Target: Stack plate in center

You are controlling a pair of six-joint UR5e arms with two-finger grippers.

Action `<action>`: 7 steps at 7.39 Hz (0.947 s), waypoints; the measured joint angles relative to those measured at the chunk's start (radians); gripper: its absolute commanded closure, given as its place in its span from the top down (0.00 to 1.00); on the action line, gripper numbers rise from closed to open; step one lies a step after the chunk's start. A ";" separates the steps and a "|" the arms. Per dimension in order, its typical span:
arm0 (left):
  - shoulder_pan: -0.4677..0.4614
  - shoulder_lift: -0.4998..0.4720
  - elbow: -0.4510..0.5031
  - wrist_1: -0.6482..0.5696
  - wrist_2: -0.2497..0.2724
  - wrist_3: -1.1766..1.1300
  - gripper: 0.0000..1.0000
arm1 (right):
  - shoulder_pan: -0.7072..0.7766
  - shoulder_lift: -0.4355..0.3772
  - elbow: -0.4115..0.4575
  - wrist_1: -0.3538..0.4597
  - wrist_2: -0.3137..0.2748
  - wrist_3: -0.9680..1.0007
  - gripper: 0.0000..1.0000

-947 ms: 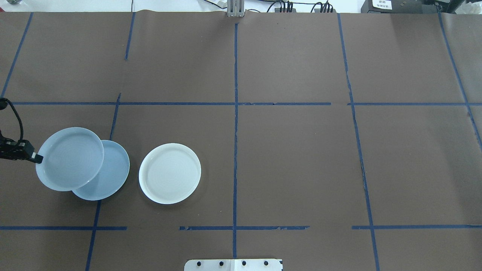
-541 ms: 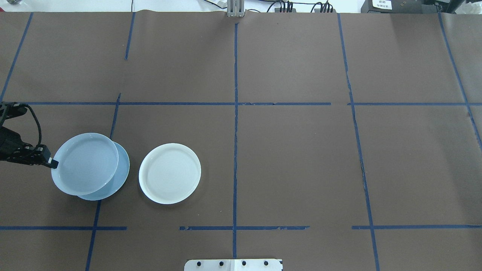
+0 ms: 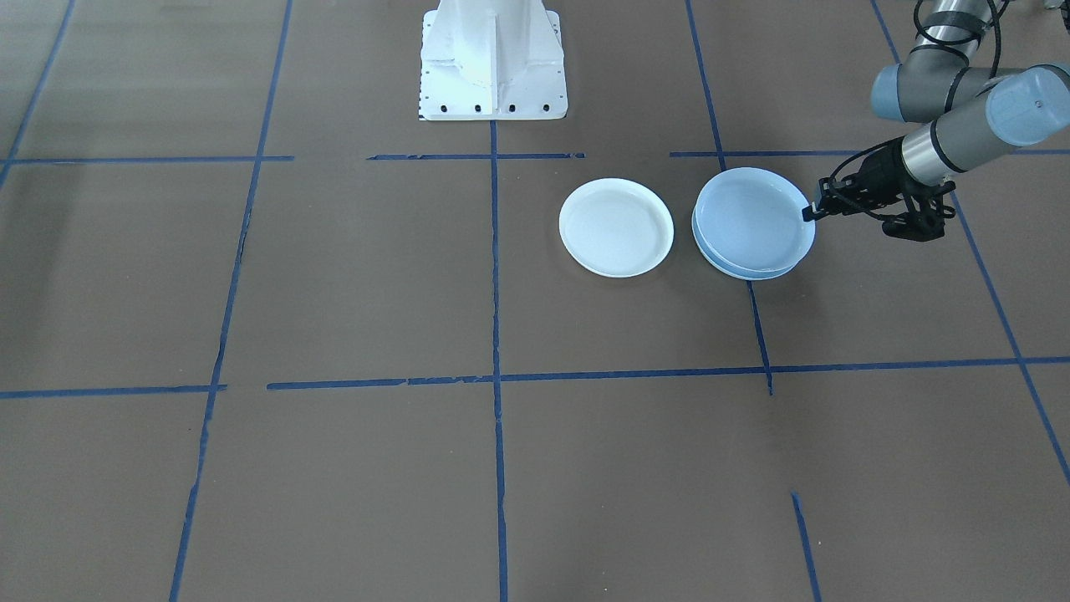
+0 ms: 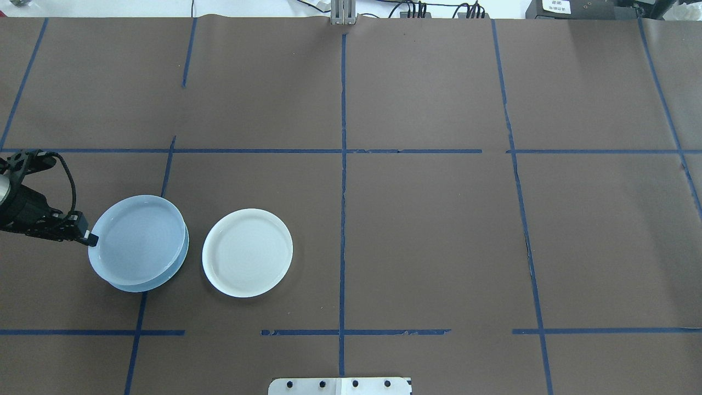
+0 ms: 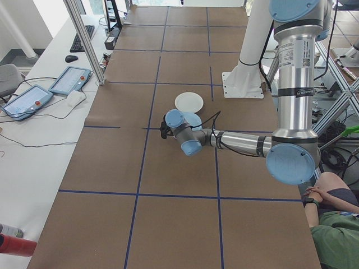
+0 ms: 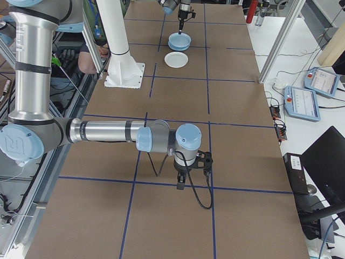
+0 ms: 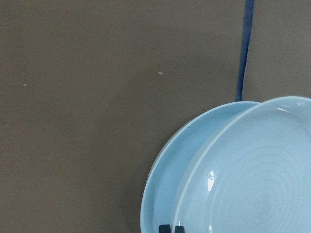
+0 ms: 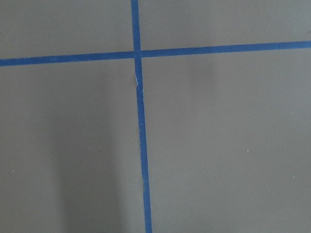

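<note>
Blue ringed plate (image 4: 137,237), pinched at its rim by the left gripper (image 4: 92,240), is hovering almost squarely over the plain blue plate (image 4: 159,281); next comes lowering and letting go.

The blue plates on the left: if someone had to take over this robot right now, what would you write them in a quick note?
Left gripper: shut on the rim of the ringed blue plate, holding it over the plain blue plate, nearly lined up. Whether the two plates touch cannot be told.
Right gripper: far off over bare table, holding nothing; open or shut cannot be told.
White plate: flat on the table beside the blue pair, untouched.
Done: ringed plate picked up and brought over the plain one.
Left: set it down squarely, let go, and probably stack the white plate too.
</note>
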 measured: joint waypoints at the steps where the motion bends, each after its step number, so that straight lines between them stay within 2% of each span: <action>1: 0.001 -0.001 0.003 0.000 0.000 0.001 0.99 | 0.000 0.000 0.000 0.000 0.000 0.000 1.00; 4: 0.002 0.000 -0.001 0.000 0.017 -0.001 1.00 | 0.000 0.000 0.000 0.000 0.000 0.000 1.00; 7: 0.006 -0.010 -0.091 0.008 0.022 -0.091 1.00 | 0.000 0.000 0.000 0.000 0.000 0.000 1.00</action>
